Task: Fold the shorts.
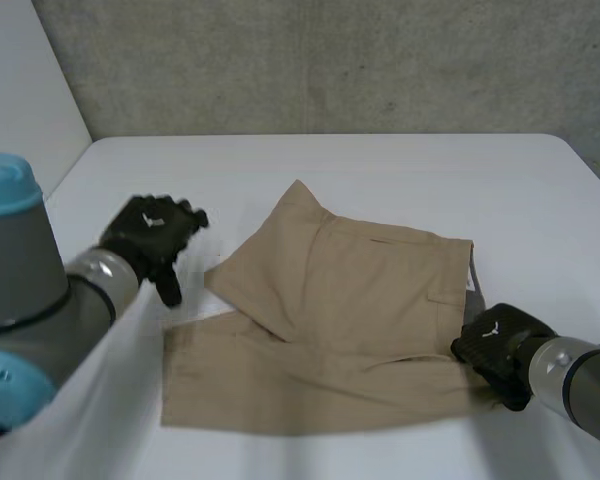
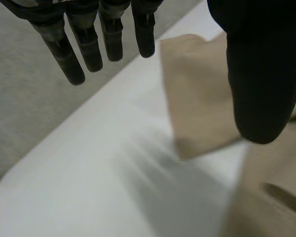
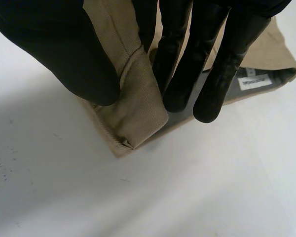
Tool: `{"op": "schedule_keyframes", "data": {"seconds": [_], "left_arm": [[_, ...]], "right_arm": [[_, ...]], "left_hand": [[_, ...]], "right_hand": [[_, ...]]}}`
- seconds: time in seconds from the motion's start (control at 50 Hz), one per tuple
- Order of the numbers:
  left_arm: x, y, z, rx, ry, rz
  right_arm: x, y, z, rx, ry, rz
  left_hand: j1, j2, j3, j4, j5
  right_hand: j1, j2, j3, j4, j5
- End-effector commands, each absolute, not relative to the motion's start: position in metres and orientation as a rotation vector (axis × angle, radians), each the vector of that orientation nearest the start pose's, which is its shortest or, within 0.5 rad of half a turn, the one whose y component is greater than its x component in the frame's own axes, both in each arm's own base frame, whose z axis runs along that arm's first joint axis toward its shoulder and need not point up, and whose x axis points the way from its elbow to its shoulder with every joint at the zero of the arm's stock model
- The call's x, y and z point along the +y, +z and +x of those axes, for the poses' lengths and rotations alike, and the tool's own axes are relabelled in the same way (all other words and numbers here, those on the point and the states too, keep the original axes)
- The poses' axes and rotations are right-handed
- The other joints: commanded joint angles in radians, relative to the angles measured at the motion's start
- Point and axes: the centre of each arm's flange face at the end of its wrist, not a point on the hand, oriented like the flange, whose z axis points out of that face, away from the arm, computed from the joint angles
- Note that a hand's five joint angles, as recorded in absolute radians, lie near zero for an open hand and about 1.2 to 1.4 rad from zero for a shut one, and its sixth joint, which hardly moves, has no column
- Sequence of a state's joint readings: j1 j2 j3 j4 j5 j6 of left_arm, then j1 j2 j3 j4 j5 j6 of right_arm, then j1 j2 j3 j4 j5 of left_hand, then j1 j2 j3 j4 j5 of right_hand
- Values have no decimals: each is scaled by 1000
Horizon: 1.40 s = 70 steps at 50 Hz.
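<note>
Tan shorts (image 1: 330,320) lie in the middle of the white table (image 1: 280,160), the two legs spread apart toward the left so that a corner points to the far side. My left hand (image 1: 152,237) hovers above the table just left of the far leg, fingers (image 2: 89,44) straight and spread, holding nothing; the tan cloth (image 2: 197,98) lies beyond them. My right hand (image 1: 500,350) is at the waistband's near right corner. Its thumb (image 3: 64,54) and fingers (image 3: 187,74) pinch that waistband corner (image 3: 133,108), and a white label (image 3: 254,81) shows inside the band.
A grey wall (image 1: 330,60) stands behind the table's far edge. Bare tabletop surrounds the shorts on every side, widest at the far side and at the left.
</note>
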State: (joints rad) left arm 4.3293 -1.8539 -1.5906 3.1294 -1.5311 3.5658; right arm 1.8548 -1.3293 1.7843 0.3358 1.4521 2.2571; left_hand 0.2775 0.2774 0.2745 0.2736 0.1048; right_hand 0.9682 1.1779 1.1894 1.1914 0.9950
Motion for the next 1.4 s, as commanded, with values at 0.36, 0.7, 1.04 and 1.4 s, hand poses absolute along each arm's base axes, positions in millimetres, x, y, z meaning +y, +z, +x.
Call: {"op": "schedule_keyframes", "data": {"seconds": [0.36, 0.7, 1.04, 1.4], "left_arm": [[-338, 117, -275, 2381, -1928, 1192], [-343, 107, -275, 2350, -1911, 1209], [-284, 139, -272, 2010, -1667, 1231], [-286, 149, -283, 1968, -1757, 1215]], "right_arm": [[-201, 154, 208, 2480, -1183, -1739], [-203, 155, 207, 2485, -1203, -1730], [-206, 158, 211, 2466, -1254, -1724], [-205, 157, 210, 2475, -1247, -1712]], "left_hand": [[444, 444, 447, 448, 442], [1119, 1119, 1122, 1123, 1117], [1119, 1119, 1122, 1123, 1117], [407, 407, 410, 411, 405]], "right_hand": [[428, 218, 207, 205, 227], [428, 218, 207, 205, 227], [428, 218, 207, 205, 227], [428, 218, 207, 205, 227]]}}
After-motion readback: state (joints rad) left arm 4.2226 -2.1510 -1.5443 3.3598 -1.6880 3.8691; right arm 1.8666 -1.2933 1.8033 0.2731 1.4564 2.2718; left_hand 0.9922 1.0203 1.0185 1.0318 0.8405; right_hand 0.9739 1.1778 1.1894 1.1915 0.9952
